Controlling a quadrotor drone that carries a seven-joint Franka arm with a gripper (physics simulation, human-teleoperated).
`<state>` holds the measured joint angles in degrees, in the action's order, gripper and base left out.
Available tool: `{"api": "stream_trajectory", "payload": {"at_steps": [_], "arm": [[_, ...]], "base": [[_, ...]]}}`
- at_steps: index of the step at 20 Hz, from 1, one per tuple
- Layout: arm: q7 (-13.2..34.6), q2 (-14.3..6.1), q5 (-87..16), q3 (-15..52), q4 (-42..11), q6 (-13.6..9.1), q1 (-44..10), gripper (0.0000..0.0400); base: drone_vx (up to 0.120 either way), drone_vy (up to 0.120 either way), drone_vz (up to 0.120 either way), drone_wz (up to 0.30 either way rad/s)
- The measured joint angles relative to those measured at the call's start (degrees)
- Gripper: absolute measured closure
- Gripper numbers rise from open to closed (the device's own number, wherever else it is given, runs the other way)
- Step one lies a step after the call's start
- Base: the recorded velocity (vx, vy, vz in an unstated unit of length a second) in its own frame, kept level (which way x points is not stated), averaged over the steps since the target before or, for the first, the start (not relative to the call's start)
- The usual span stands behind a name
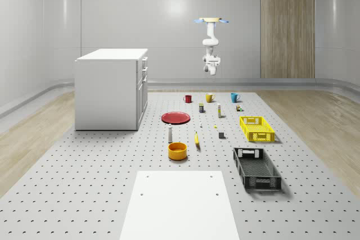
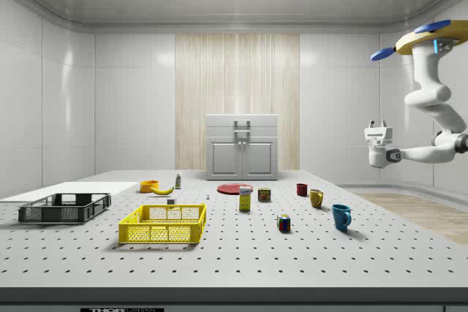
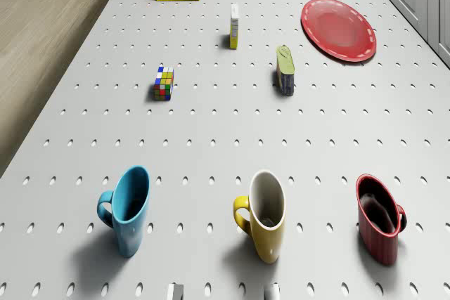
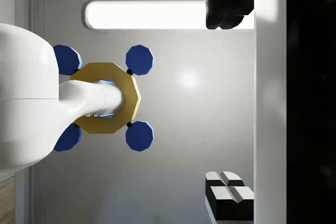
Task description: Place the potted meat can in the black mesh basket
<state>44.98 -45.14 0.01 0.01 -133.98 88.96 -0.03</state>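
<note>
Nearest in the whole-scene view lies a white panel [image 1: 180, 206], flat on the perforated table [image 1: 84, 184]. Beyond it, toward that view's right, you find the black mesh basket [image 1: 241, 164], with nothing inside it. An orange bowl [image 1: 177, 150] sits level with it toward the view's left, with a banana [image 1: 197, 139] and a small white bottle [image 1: 170, 134] just behind the bowl. Next comes the yellow basket [image 1: 260, 136], directly behind the black one.

Look further back for the red plate [image 1: 176, 118] and, near its right, the potted meat can [image 1: 201, 107]. The can stands upright on the table, well apart from the black mesh basket. A tall box [image 1: 219, 112] and a colour cube [image 1: 239, 107] stand on the basket's side of the can. Behind these, note a row of three mugs: red mug [image 1: 188, 99], yellow mug [image 1: 209, 98], blue mug [image 1: 234, 98]. A white cabinet [image 1: 109, 91] occupies the table's left side.

Farthest, the drone [image 1: 212, 21] hovers high over the table's far end, near the mug row. Its arm hangs below it and folds so that the gripper [image 2: 379, 123] points upward. In the wrist view you see the gripper [image 4: 210, 100] spread wide, holding and touching nothing, and facing the drone's underside.
</note>
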Motion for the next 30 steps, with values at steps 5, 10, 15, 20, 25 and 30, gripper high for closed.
{"api": "stream_trajectory", "payload": {"at_steps": [5,10,15,20,25,30], "arm": [[-0.1,1.1,0.0,0.1,6.1,-4.8,-0.1,0.0],[-0.1,3.1,0.1,0.1,11.8,-8.3,-0.2,0.0],[-0.1,4.4,0.1,0.2,15.2,-10.2,-0.3,0.0],[-0.2,4.8,0.1,0.2,16.6,-10.8,-0.3,0.0],[-0.2,4.9,0.1,0.2,16.9,-10.9,-0.4,0.0],[-0.2,4.8,0.1,0.3,16.9,-10.8,-0.4,0.0]], "base": [[0.08,0.0,0.0,0.0],[0.12,0.0,0.0,0.0],[0.12,0.0,0.0,0.0],[0.12,0.0,0.0,0.0],[0.12,0.0,0.0,0.0],[0.12,0.0,0.0,0.0]]}}
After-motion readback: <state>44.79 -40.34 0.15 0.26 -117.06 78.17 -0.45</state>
